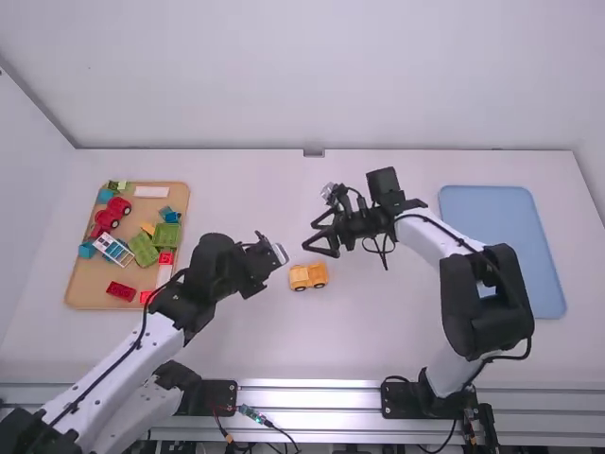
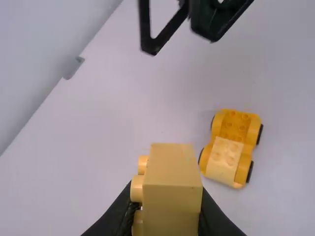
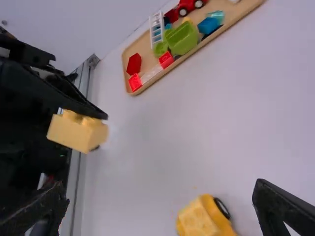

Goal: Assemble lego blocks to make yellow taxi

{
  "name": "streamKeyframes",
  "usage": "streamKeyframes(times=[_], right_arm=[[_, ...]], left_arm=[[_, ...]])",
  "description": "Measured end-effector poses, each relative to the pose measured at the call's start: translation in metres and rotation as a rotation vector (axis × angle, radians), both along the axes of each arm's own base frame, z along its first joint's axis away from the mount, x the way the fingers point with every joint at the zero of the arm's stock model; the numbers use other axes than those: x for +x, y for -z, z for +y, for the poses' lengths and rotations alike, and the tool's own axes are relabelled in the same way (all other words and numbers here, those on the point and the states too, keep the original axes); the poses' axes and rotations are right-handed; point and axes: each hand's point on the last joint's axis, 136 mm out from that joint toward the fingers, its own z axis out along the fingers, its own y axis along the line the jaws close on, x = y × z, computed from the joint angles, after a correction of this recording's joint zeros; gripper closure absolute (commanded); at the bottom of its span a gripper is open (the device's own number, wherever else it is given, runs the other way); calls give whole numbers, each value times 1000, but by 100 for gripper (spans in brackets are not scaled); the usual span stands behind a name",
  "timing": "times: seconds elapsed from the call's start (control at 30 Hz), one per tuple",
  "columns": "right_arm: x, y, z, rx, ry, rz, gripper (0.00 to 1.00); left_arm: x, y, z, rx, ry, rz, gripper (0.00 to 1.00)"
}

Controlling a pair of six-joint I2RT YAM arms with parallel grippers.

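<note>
My left gripper (image 1: 269, 257) hangs left of the small yellow car (image 1: 308, 276). In the left wrist view the left gripper (image 2: 166, 216) is shut on a pale yellow block (image 2: 172, 189), whose studs face sideways. The same block (image 3: 76, 130) appears at left in the right wrist view. The car (image 2: 230, 147) stands on its wheels, a paler block (image 2: 224, 156) covering one end and studs bare on the other. My right gripper (image 1: 311, 236) is above and beyond the car; in the right wrist view the right gripper (image 3: 161, 191) is open, nothing between its fingers.
At the far left a wooden tray (image 1: 71, 284) carries red, green and blue pieces, a white ladder-like part and a small yellow piece. A blue tray (image 1: 501, 227) lies at the right, beside the right arm. The wall runs along the table's back edge.
</note>
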Motion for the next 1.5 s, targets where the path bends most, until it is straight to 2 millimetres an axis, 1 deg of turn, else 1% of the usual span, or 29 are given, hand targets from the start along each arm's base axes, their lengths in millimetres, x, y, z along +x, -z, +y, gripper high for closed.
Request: streamKeyframes(times=[0.03,0.13,0.2,0.3,0.37,0.43,0.5,0.57,0.6,0.77,0.87,0.93,1.2,1.33,1.43,1.5], right_arm=[[-2,1,5,-9,-3,8,0],[-5,4,10,-29,1,27,1],[-7,5,13,-38,1,42,2],[-6,5,17,-44,11,52,7],[-6,4,18,-44,15,57,9],[-6,5,18,-46,24,75,13],[-5,4,18,-46,28,80,15],[-4,4,18,-44,36,89,21],[-3,3,18,-43,39,90,24],[-3,2,21,-40,44,106,32],[-4,2,21,-41,46,116,32],[-4,2,21,-41,48,121,28],[-2,1,22,-37,55,124,28],[-5,0,27,-35,41,119,31],[-10,0,32,-34,25,116,37],[-9,-1,32,-31,25,112,39]], left_arm=[[1,3,0,9,2,6,99],[5,9,0,30,-3,22,99],[12,14,-2,42,1,25,99],[23,18,-7,52,7,35,99],[28,19,-9,55,7,43,99],[34,18,-11,60,10,44,99],[36,17,-13,63,16,37,99],[40,13,-16,60,29,18,99],[41,12,-17,57,32,12,99],[41,9,-21,58,59,-11,99],[42,7,-21,56,62,-21,99],[43,5,-23,49,65,-29,99],[43,4,-23,47,66,-32,98],[42,4,-26,43,79,-32,99],[40,4,-29,47,86,-32,99],[39,5,-31,53,87,-35,99]])
